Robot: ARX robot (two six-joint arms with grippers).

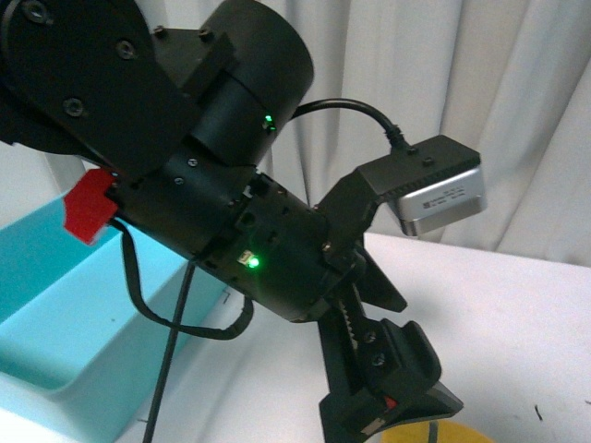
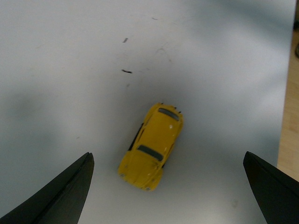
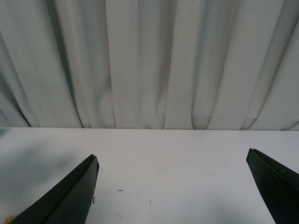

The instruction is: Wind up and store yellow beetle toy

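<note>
The yellow beetle toy (image 2: pixel 151 145) stands on its wheels on the white table, seen from above in the left wrist view. My left gripper (image 2: pixel 170 193) hangs above it, open and empty; the toy lies between the two dark fingers (image 2: pixel 70 193), nearer one of them. In the front view the left arm (image 1: pixel 277 258) fills the frame and a yellow sliver of the toy (image 1: pixel 441 434) shows under it at the bottom edge. My right gripper (image 3: pixel 173 191) is open and empty over bare table, facing the curtain. A tiny yellow spot (image 3: pixel 9 218) shows at the right wrist view's edge.
A light blue bin (image 1: pixel 65 323) stands at the left of the table in the front view. A white curtain (image 3: pixel 149 60) hangs behind the table. The table's edge (image 2: pixel 285 93) runs well to the right of the toy in the left wrist view. Small dark marks (image 2: pixel 126 71) dot the tabletop.
</note>
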